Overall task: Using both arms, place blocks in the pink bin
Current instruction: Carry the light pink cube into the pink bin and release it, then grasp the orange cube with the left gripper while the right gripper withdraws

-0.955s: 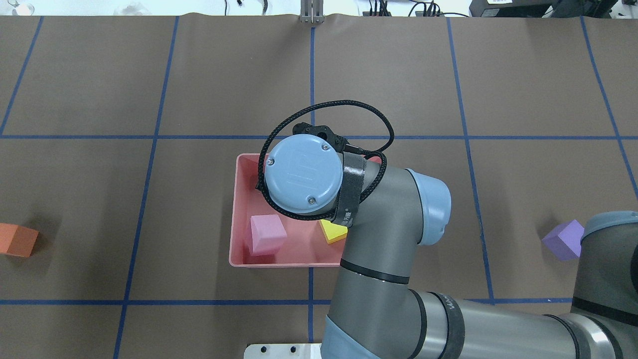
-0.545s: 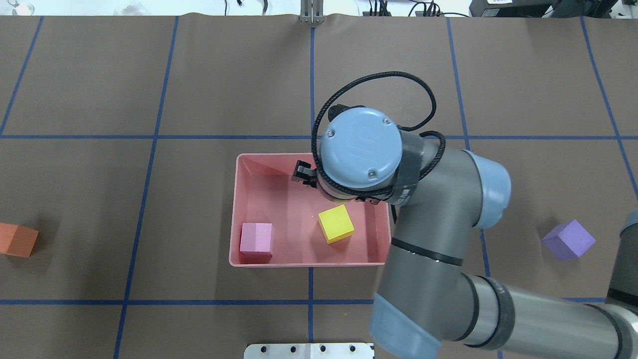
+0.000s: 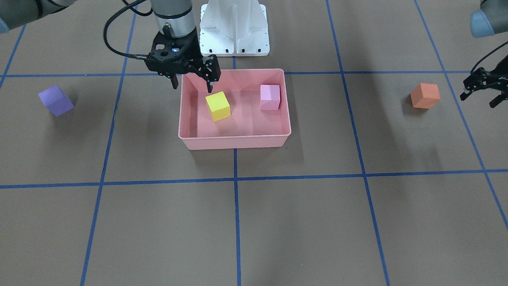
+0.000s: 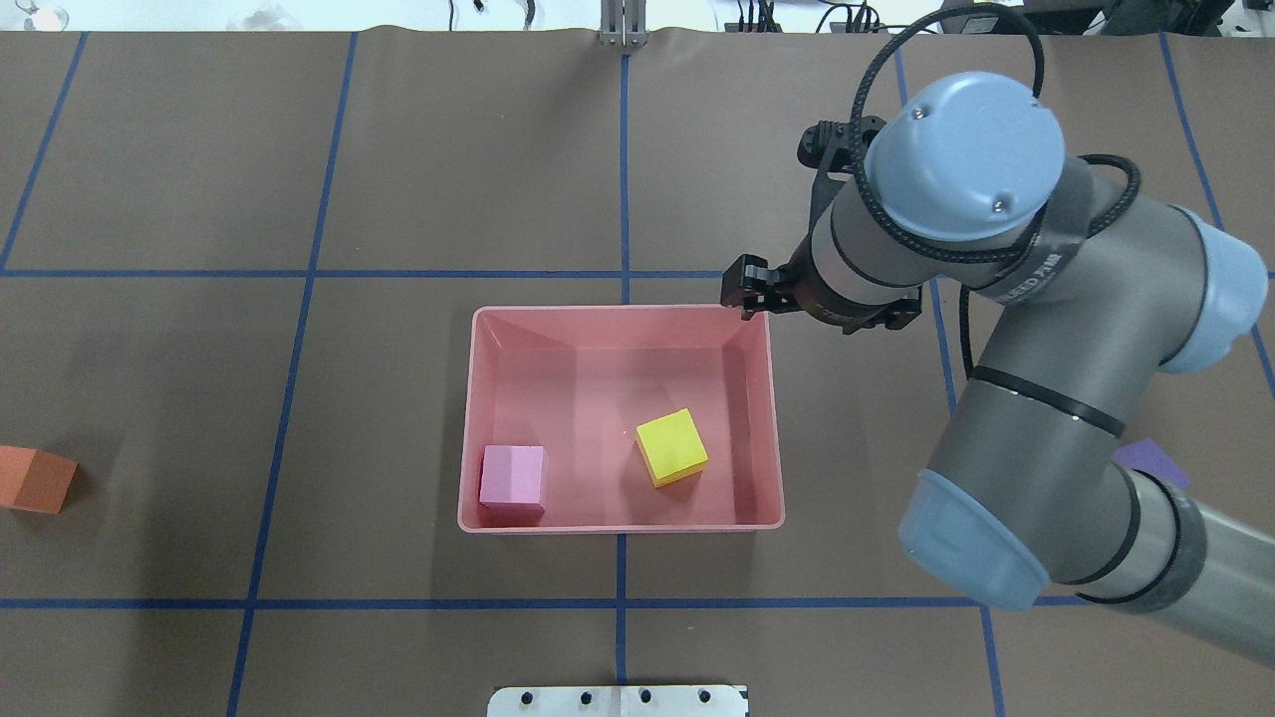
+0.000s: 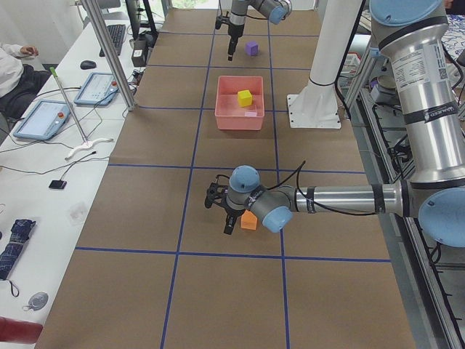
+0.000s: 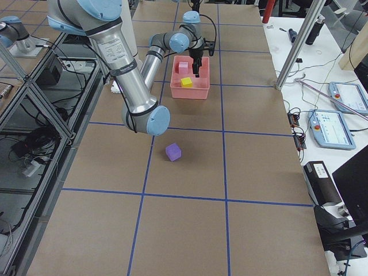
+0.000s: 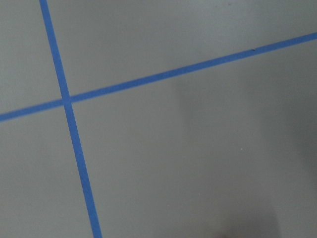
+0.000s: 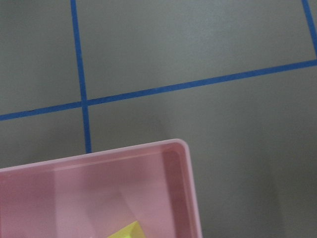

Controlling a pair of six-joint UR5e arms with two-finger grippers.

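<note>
**Two cubes in the tub, both claws released**

The right arm point(image 4: 1006, 339) bends sharply at the elbow, and its wrist points straight down. The right claw point(image 3: 191, 86) hangs raised over the wall of the pink bin point(image 3: 234, 142) on the robot's right. Its two black fingers are spread apart and grip nothing. The left arm point(image 5: 341, 198) reaches out low and nearly level over the bench point(image 3: 301, 222). The left claw point(image 3: 479, 99) is also released and empty, and it hovers well above the bench, off to the side of the orange cube point(image 3: 425, 95) without touching it.

The bin is a shallow rectangular tub of smooth salmon-pink plastic, with a rolled rim, rounded corners and sloping walls. Inside it, the yellow cube point(image 3: 218, 105) rests on the floor turned slightly askew. The light pink cube point(image 3: 270, 97) sits squarer, close to the wall on the robot's side, and the two are apart from each other.

The purple cube point(image 3: 56, 100) lies on the bench well out on the robot's right, far from the bin.

All four cubes are matte, sharp-edged and equal in size. The bench cover is a flat, dull brown, gridded with blue tape lines.
</note>
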